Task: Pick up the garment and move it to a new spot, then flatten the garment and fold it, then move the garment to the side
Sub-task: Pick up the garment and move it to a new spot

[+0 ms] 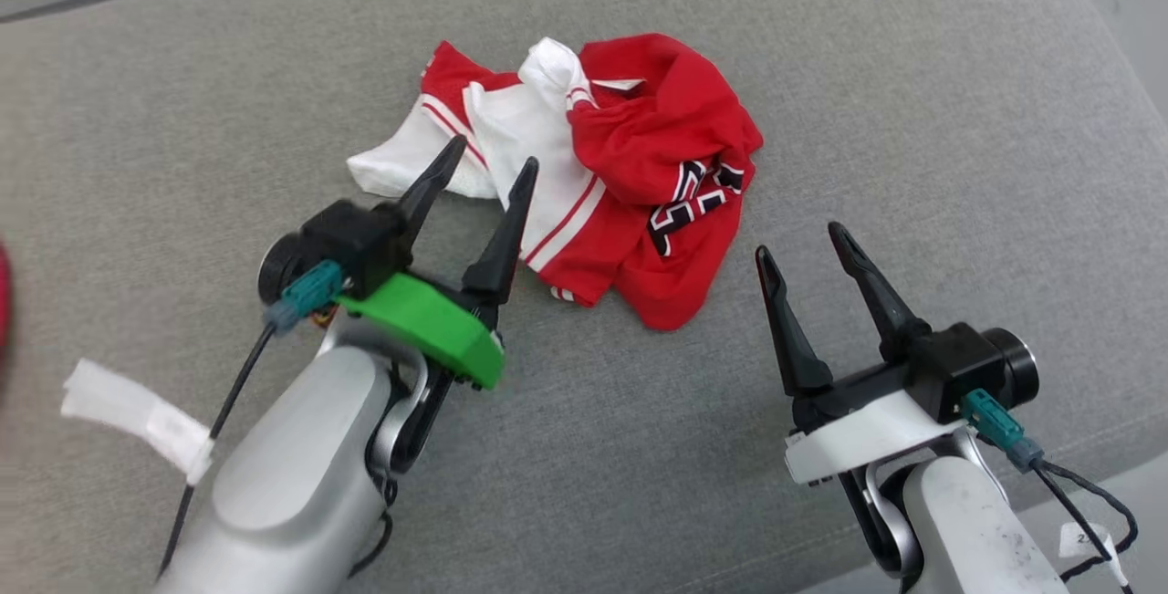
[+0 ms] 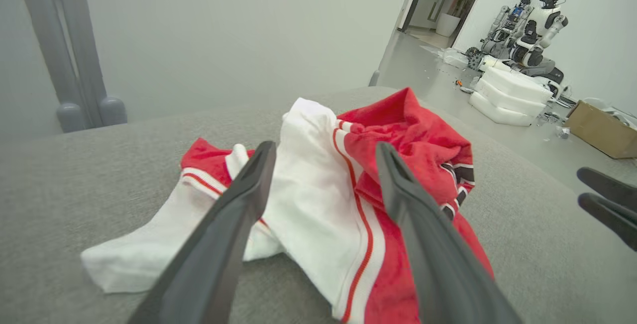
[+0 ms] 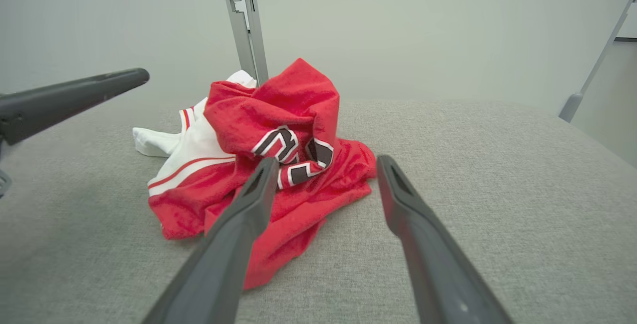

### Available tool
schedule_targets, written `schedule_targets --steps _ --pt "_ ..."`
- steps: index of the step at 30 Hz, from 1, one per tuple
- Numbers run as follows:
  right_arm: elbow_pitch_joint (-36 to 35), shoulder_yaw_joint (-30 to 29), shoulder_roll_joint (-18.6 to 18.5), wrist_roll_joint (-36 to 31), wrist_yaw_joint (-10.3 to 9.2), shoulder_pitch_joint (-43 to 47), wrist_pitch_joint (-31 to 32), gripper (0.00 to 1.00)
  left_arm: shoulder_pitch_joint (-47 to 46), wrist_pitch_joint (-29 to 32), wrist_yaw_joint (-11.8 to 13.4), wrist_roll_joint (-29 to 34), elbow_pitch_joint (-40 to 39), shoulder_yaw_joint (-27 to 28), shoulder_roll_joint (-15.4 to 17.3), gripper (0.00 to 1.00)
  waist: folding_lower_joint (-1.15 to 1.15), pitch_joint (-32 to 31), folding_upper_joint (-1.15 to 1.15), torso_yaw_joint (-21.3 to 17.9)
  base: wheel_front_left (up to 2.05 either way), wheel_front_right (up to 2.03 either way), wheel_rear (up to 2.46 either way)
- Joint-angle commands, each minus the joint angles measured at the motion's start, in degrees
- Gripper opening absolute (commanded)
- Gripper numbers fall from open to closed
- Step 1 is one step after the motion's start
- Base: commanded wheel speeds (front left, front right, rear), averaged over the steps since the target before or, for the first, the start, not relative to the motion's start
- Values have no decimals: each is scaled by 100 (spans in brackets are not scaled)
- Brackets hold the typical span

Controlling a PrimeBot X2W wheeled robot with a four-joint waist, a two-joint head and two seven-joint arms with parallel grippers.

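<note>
Head view: garment [image 1: 639,142] lettering [image 1: 691,202], perhaps numerals

Silver forearms [image 1: 292,475] — green mount [image 1: 429,325], dark fingers [image 1: 504,238]

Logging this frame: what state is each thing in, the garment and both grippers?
garment: crumpled in a heap on the grey cushion, not flattened or folded, not held.
left gripper: open, empty, fingertips by the garment's white edge.
right gripper: open, empty, near the garment's red side.
</note>
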Motion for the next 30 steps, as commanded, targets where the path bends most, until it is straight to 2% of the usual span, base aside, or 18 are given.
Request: schedule_targets --steps 1,5,8,14,17,20,24,30 --pt "26 -13 -20 -43 -10 145 -3 100 434 -16 84 131 -224 240 -2 100 0 -936 0 922 0 0 0" --pt "85 0 -22 -76 -10 330 -3 100 1587 -12 239 457 -933 1127 -122 100 0 -1219 0 1196 0 0 0" --pt "103 -37 -21 -90 -10 487 -3 100 2443 -11 267 755 -1482 1953 -407 100 0 -1414 0 1379 0 0 0" --pt "33 -85 -20 -121 -10 804 -3 100 3753 -12 133 1601 -2214 3174 -902 100 0 -1778 0 1563 0 0 0" --pt "-65 -171 -18 -121 -10 941 -3 100 4167 -12 54 2026 -2429 3566 -996 100 0 -1909 0 1575 0 0 0" --pt "-162 -184 -17 -66 -10 1044 -3 100 4456 -11 -48 2309 -2564 3843 -1025 100 0 -2008 0 1546 0 0 0" --pt "-243 -201 -18 -39 -10 1211 -3 100 4706 -11 -99 2360 -2596 3945 -1036 100 0 -2111 0 1476 0 0 0" --pt "-153 -245 -19 -96 -10 1395 -3 100 4912 -11 3 2428 -2525 3963 -1035 100 0 -2183 0 1364 0 0 0"
